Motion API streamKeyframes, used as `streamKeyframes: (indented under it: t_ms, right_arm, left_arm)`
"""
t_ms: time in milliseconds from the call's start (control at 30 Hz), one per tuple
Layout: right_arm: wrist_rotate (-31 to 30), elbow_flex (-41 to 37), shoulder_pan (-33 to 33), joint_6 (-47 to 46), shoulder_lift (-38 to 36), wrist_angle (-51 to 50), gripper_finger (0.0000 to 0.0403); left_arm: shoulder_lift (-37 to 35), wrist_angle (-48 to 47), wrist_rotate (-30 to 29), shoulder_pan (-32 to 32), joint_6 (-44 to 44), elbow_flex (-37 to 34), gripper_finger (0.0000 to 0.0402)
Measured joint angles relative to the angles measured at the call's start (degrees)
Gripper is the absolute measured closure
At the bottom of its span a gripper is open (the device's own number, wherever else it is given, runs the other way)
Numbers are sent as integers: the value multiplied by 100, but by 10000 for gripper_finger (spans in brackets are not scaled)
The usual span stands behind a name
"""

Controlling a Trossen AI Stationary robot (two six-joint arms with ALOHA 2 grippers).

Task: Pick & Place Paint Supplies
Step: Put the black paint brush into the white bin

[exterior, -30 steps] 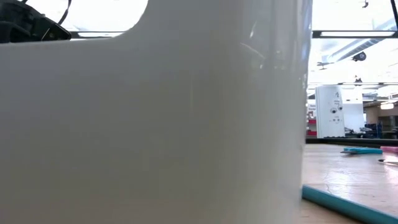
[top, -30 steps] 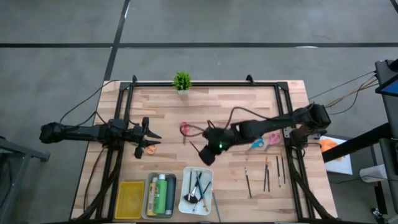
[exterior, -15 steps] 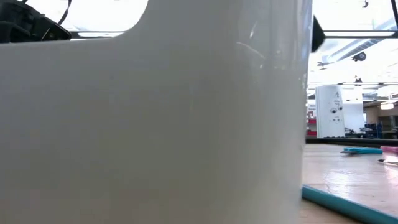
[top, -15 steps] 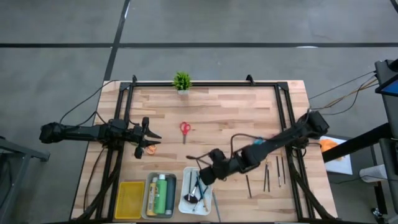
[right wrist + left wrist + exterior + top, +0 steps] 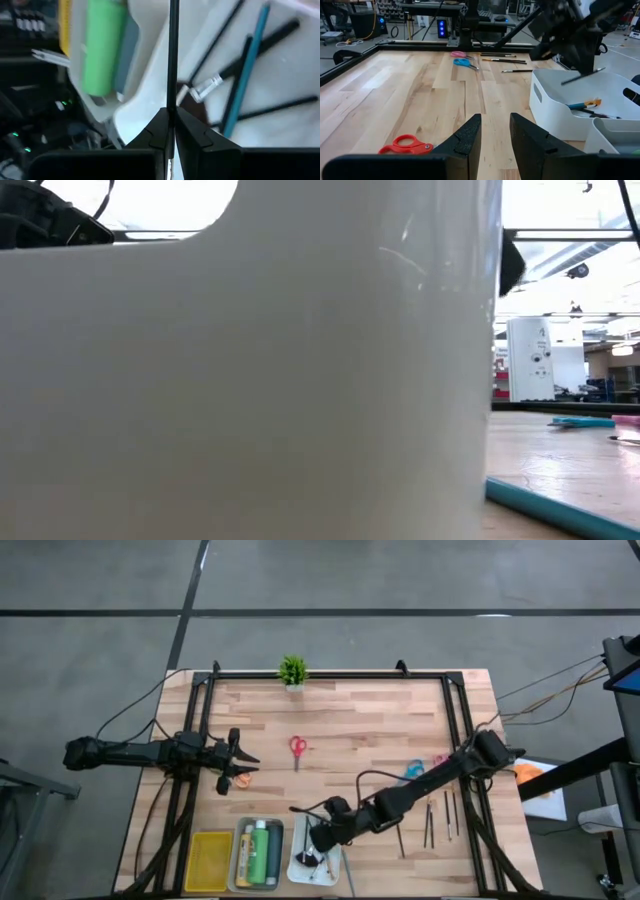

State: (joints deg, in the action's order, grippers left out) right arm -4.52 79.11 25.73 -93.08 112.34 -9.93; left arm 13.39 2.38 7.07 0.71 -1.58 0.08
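My right gripper hangs over the white tray, shut on a thin dark brush; the left wrist view shows it above the tray with the brush slanting below. Several brushes lie in that tray. Paint bottles lie in the grey tray. Red scissors lie mid-table, blue scissors and pink scissors to the right, with thin brushes nearer. My left gripper waits open at the table's left, by orange scissors. My right gripper pinches the thin dark brush between its two fingers, on the shaft right where the fingertips meet. The shaft runs on straight past the fingertips, in line with the fingers. It is lifted clear, its free end over the white tray.
A yellow tray sits left of the grey one at the near edge. A teal pencil lies beside the white tray, whose wall blocks most of the low view. A small potted plant stands at the far edge.
My right arm has swung from the table's middle toward the near edge and now stands over the white tray, still shut on the thin brush. The red scissors, partly covered by the arm before, lie in full view.
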Motion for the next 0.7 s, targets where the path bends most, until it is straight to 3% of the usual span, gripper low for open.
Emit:
streamKeyframes:
  t_ms: [433, 700]
  right_arm:
    - [167, 55, -24, -297, 262, -58, 384]
    - [170, 55, -44, -247, 262, -61, 319]
  left_arm:
    - [107, -7, 0, 0, 2, -1, 297]
    - [107, -7, -1, 0, 1, 0, 297]
